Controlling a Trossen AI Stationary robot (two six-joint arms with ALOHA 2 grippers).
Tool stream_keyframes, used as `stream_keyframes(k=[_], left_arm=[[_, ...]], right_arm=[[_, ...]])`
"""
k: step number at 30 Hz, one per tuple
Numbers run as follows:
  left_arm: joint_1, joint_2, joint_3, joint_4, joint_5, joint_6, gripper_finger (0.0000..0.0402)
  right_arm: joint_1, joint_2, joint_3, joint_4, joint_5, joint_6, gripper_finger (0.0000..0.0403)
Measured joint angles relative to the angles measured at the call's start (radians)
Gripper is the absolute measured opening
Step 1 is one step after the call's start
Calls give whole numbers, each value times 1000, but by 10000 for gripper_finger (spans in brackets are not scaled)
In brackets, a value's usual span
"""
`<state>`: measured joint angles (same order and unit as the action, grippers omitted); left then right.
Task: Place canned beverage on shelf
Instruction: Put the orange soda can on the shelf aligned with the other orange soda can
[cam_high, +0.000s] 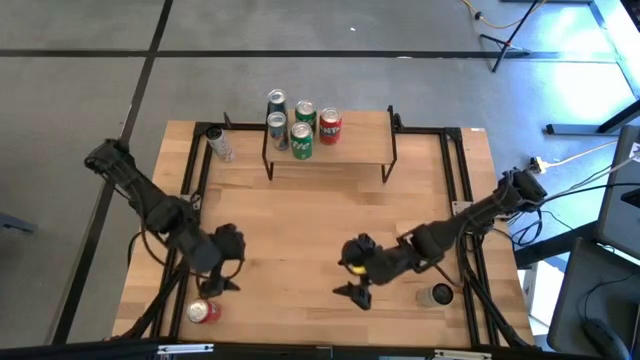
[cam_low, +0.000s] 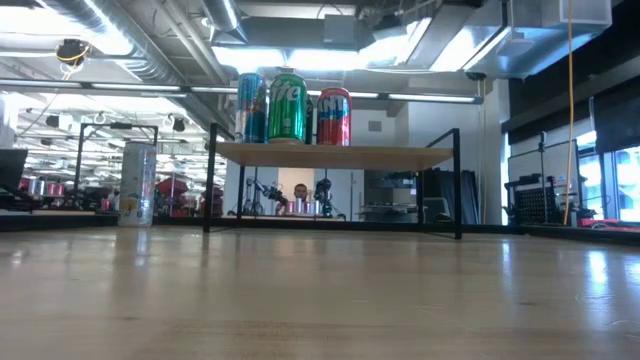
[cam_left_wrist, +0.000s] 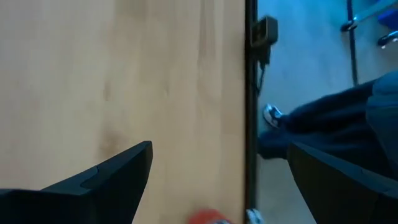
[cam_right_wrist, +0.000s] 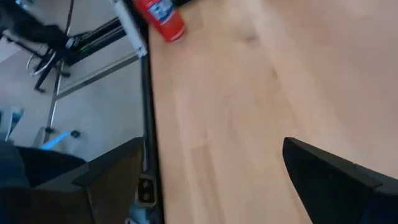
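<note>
The counter (cam_high: 300, 230), a light wood top on a black frame, is carrying everything here. The shelf (cam_high: 355, 150) is standing at the counter's far edge, its long axis running side to side and its plank top lying level on thin black legs.

Two dark arms are reaching over the near half of the counter. The left claw (cam_high: 222, 272) is hanging above the near left part with its fingers (cam_left_wrist: 118, 177) spread wide and gripping nothing. The right claw (cam_high: 357, 278) is hanging above the near right part, likewise spread wide and empty.

Eight cans are showing in all, all upright.
- Four are standing upright together on the left half of the shelf top: a blue can (cam_high: 276, 102) and a green can (cam_high: 305, 113) at the back, a red can (cam_high: 330, 126) beside them, and a second green can (cam_high: 301, 141) toward the front.
- A slim pale can (cam_high: 277, 131) is standing upright among them; whether it is on the plank or just at its left edge cannot be told.
- A tall silver can (cam_high: 219, 143) is standing upright on the counter just left of the shelf.
- A red can (cam_high: 203, 312) is standing upright near the front left corner, close to the left claw.
- A dark-topped can (cam_high: 436, 295) is standing upright near the front right edge, beside the right arm.
</note>
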<state>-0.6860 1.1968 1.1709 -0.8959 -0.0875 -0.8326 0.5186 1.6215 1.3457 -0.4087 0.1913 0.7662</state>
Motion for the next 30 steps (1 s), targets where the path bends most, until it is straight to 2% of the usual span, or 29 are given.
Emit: stream_keyframes(k=[10,15,24,30], left_arm=[[-253,23,0,-48,46,-526,369],[-358,71,0,-96,40,-667,369],[-413,185,0,-165,89,-1011,369],[-428,212,0,-165,107,-1124,369]], right_arm=[[93,0,0,0,80,-4,370],[97,0,0,-4,83,-8,370],[97,0,0,-13,89,-15,370],[97,0,0,-13,89,-39,370]])
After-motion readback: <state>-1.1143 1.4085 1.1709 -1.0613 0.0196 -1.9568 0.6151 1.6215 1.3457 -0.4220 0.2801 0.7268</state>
